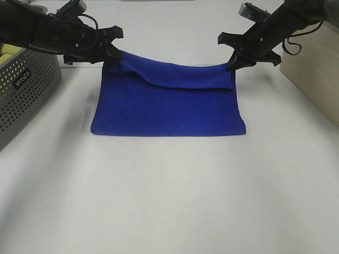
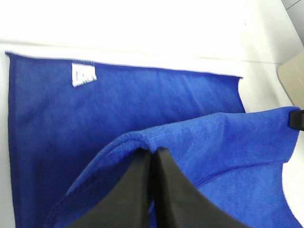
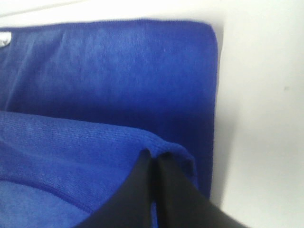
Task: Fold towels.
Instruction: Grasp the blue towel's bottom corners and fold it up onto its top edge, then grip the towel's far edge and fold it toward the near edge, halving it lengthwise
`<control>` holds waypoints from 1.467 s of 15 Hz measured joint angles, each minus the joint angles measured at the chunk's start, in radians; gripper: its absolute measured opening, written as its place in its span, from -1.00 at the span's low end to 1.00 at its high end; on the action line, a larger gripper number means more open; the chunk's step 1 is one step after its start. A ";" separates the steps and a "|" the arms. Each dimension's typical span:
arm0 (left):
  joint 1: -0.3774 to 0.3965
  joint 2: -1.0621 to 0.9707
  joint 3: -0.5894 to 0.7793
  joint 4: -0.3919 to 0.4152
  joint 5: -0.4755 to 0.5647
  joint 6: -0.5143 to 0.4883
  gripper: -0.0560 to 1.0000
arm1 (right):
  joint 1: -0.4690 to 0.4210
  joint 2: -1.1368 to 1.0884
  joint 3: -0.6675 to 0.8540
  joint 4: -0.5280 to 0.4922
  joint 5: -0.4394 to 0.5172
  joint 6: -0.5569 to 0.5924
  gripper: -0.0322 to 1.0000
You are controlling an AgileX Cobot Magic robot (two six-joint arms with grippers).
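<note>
the left gripper point(image 2: 153, 153) pinches a raised fold of the blue towel point(image 2: 142, 104) between its 2 black fingers point(image 2: 133, 190). the rest lies flat on the white table point(image 2: 142, 23), a white label point(image 2: 83, 75) near 1 corner.

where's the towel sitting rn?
Exterior high view: the blue towel lies centre-frame, near edge lifted, with the left gripper shut on its near-left corner and the right gripper on its near-right; the grey basket stands to its left.

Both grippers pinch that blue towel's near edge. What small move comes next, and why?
Probably lower the held edge onto the far edge and open both grippers: the left gripper and right gripper each hold a lifted near corner, while the rest of the blue towel lies flat.
</note>
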 joint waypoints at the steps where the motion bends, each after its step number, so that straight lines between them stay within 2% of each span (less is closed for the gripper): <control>1: 0.000 0.035 -0.049 0.003 -0.021 0.020 -0.88 | -0.005 0.038 -0.064 -0.003 -0.001 0.002 -0.94; 4: 0.000 0.127 -0.146 0.008 -0.109 0.071 -0.88 | -0.010 0.142 -0.209 -0.008 -0.026 0.002 -0.94; 6: 0.000 0.178 -0.180 0.008 -0.141 0.074 -0.88 | -0.010 0.183 -0.230 -0.008 -0.047 0.002 -0.94; 7: 0.000 0.194 -0.185 0.008 -0.141 0.074 -0.85 | -0.010 0.194 -0.230 -0.008 -0.055 0.002 -0.91; 8: 0.000 0.198 -0.185 0.008 -0.141 0.076 -0.75 | -0.010 0.202 -0.230 -0.016 -0.060 0.007 -0.75; 9: 0.000 0.199 -0.187 0.016 -0.146 0.076 -0.52 | -0.010 0.203 -0.230 -0.018 -0.061 0.009 -0.49; 11: 0.002 0.197 -0.190 0.035 -0.159 0.078 0.12 | -0.010 0.203 -0.231 -0.026 -0.044 0.016 0.18; 12: 0.003 0.193 -0.190 0.044 -0.158 0.078 0.41 | -0.010 0.199 -0.233 -0.039 -0.010 0.016 0.37; 13: 0.012 0.186 -0.190 0.060 -0.138 0.078 0.53 | -0.010 0.189 -0.233 -0.062 0.039 0.016 0.47; 15: 0.039 0.173 -0.194 0.117 -0.007 0.059 0.60 | -0.013 0.149 -0.233 -0.099 0.160 0.016 0.52; 19: 0.120 0.171 -0.194 0.260 0.342 -0.197 0.54 | -0.046 0.127 -0.235 -0.059 0.398 0.018 0.53; 22: 0.132 0.171 -0.194 0.323 0.462 -0.323 0.53 | -0.059 0.122 -0.232 -0.038 0.415 0.030 0.53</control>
